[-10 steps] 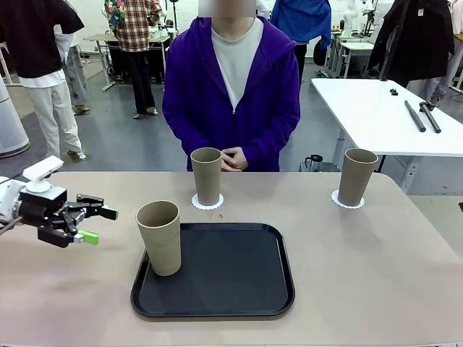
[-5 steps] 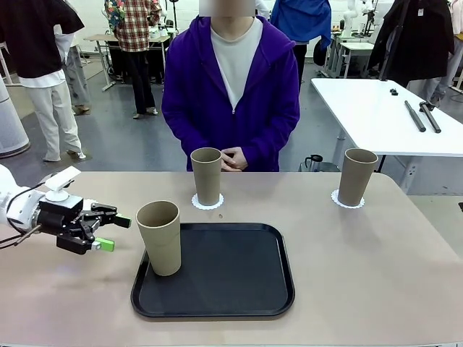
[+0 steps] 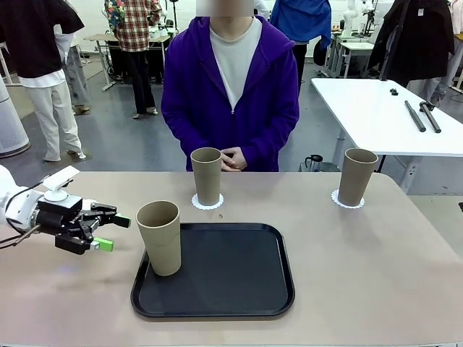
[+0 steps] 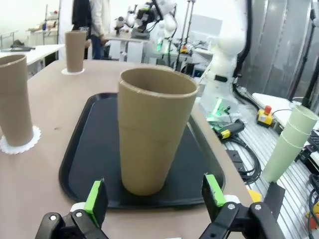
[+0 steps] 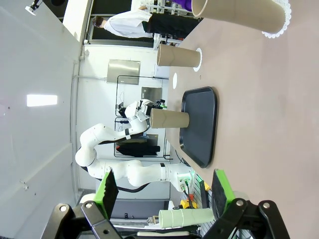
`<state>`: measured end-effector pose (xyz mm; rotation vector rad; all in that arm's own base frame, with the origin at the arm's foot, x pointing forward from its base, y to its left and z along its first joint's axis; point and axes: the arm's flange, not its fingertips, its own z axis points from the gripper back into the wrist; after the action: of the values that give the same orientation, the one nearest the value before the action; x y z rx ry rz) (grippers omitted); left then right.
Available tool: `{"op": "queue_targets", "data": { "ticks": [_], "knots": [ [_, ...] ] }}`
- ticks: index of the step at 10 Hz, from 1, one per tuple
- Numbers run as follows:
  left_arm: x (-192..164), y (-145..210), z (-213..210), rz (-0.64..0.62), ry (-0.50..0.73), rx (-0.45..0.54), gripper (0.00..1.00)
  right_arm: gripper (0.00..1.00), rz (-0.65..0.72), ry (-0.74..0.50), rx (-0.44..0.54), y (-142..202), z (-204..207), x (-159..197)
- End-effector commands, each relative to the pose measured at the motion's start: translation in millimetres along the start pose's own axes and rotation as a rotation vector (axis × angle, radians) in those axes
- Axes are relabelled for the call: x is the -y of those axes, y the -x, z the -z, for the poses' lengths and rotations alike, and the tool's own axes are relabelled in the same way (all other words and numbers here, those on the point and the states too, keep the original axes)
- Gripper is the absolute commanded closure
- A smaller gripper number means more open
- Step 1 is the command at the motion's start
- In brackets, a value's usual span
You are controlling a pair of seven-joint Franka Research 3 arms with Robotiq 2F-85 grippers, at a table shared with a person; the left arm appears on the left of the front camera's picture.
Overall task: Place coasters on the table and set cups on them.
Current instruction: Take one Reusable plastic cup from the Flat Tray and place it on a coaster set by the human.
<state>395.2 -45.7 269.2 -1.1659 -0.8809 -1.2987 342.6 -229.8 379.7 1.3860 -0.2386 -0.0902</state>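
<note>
Green pads mark the left gripper (image 3: 114, 233), which has slid in from the table's left edge toward the tray over the last second and has held its place for the last half of it. Its jaws stand wide apart with nothing between them, lying level and pointing at 3 o'clock toward the third cup (image 3: 160, 237), near it but not touching. In the left wrist view that cup (image 4: 154, 135) sits squarely between the two pads (image 4: 95, 200), so the approach looks lined up for a side grasp (my reading, not a thing seen).

This cup stands upright at the left edge of the black tray (image 3: 239, 300), at about 9 o'clock from the tray's middle. No coaster lies under it. Two other cups are already served: one (image 3: 207, 176) on its coaster (image 3: 207, 203) at 12 o'clock beyond the tray, in front of the person's clasped hands (image 3: 233, 160), and one (image 3: 358, 176) on its coaster (image 3: 347, 202) at 2 o'clock near the table's (image 3: 376, 275) far right corner. So two of three look done; the last cup waits to be lifted off the tray.

The right gripper (image 5: 164, 194) is open and empty too, its wrist view rolled sideways and looking across the table from well off.
</note>
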Motion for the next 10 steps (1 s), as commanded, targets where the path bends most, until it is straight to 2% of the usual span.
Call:
{"op": "queue_targets", "data": {
  "ticks": [1,2,5,10],
  "knots": [
    [2,7,12,0.069,0.071,0.085,0.0,0.0,0.007,0.0,-0.003,1,0,-1],
    [5,14,17,0.1,0.029,0.12,0.0,0.0,0.007,0.0,-0.003,1,0,-1],
    [-6,22,31,0.106,0.005,0.11,0.0,0.0,0.007,0.0,-0.003,1,0,-1],
    [-15,28,50,0.048,0.021,0.122,0.0,0.0,0.007,0.0,-0.003,1,0,-1]
  ]
}}
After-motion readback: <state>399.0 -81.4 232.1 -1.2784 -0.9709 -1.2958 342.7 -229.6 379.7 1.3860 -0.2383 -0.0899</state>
